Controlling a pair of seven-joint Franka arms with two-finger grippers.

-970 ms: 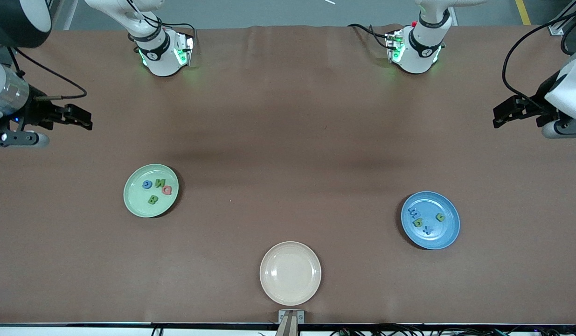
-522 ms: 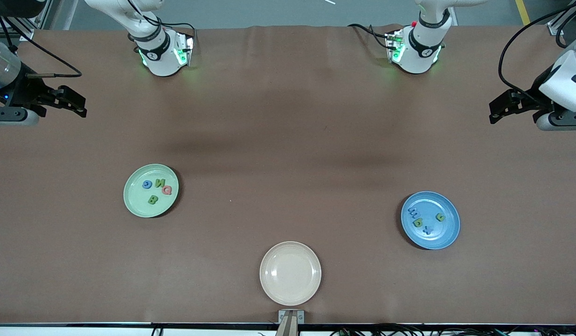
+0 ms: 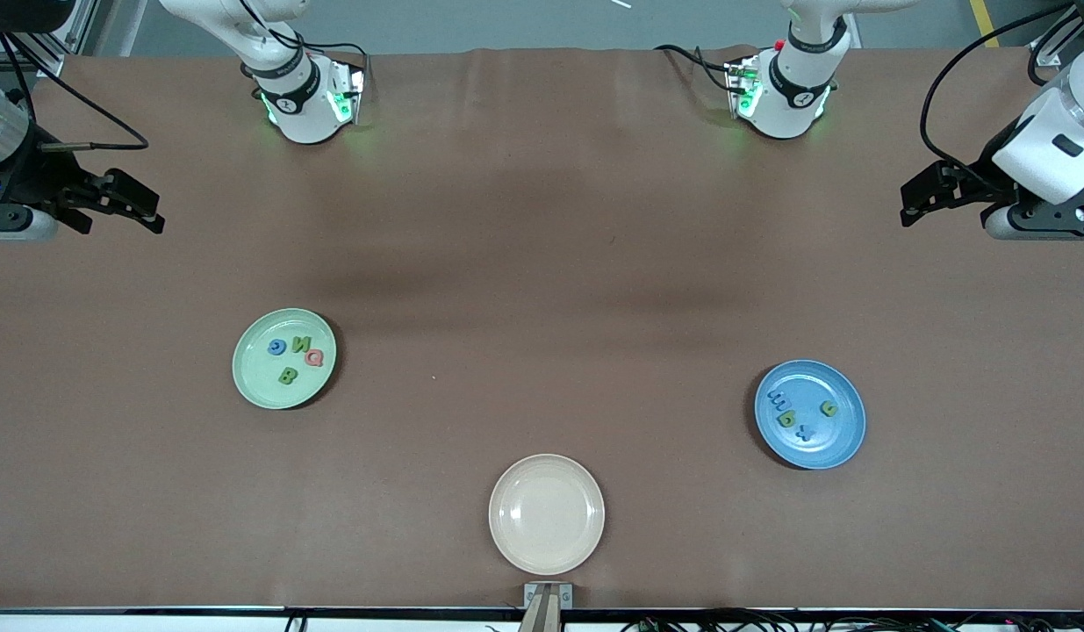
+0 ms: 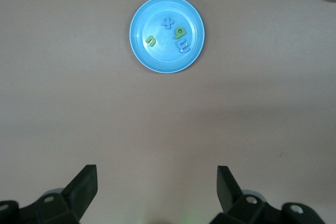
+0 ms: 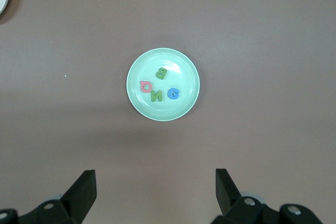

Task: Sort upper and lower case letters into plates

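The pale green plate (image 3: 256, 376) holds the capitals: blue G (image 3: 277, 348), green N (image 3: 303, 343), pink Q (image 3: 313, 357) and green B (image 3: 287, 376). On the blue plate (image 3: 833, 439) lie the small letters: blue m (image 3: 778, 398), blue x (image 3: 804, 431) and two green ones (image 3: 785, 418) (image 3: 828, 408). My right gripper (image 3: 155, 211) hangs open and empty over bare table at the right arm's end. Over the left arm's end, my left gripper (image 3: 908, 204) is open and empty too. Each wrist view looks down on its plate, the blue plate (image 4: 157, 59) and the green plate (image 5: 163, 109).
A cream-beige plate (image 3: 547, 513) with nothing on it sits near the front camera's edge, midway between the two plates. Brown table cover runs between all three plates. The arm bases (image 3: 305, 96) (image 3: 783, 92) stand at the table's back edge.
The right gripper has risen a little and the left one has pulled back toward the bases' side of the table, both staying open. The left one also edged toward the table's middle. Plates and letters have not moved.
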